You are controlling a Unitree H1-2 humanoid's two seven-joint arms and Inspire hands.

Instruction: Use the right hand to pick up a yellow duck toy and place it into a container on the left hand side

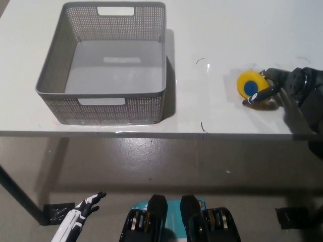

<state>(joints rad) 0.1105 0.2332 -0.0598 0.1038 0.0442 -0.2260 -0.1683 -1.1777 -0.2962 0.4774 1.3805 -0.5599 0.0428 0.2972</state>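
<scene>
Over on the right part of the white table [227,30], near its front edge, sits the yellow duck toy [252,86], a rounded yellow body with a blue patch facing up. The black right hand [275,86] is at the toy's right side, reaching in from the right edge of the scene. Its fingers [257,96] curl around the toy: one dark finger lies across the near side, just under the blue patch, and another shows at the far right side by the toy's upper edge. The toy rests on the tabletop with the hand wrapped partly about it, touching it on both sides; the grasp looks closed on the toy, though the toy has not left the surface.

Well apart to the left stands the container, a grey perforated plastic basket [103,103] with cut-out handles in its near and far walls. It is upright on the left half of the table, its near wall close to the front edge, and its pale floor is bare.

Below the table edge, at the lower left, the white left hand [81,212] hangs low above the grey floor [176,161], its fingers spread and holding nothing.
</scene>
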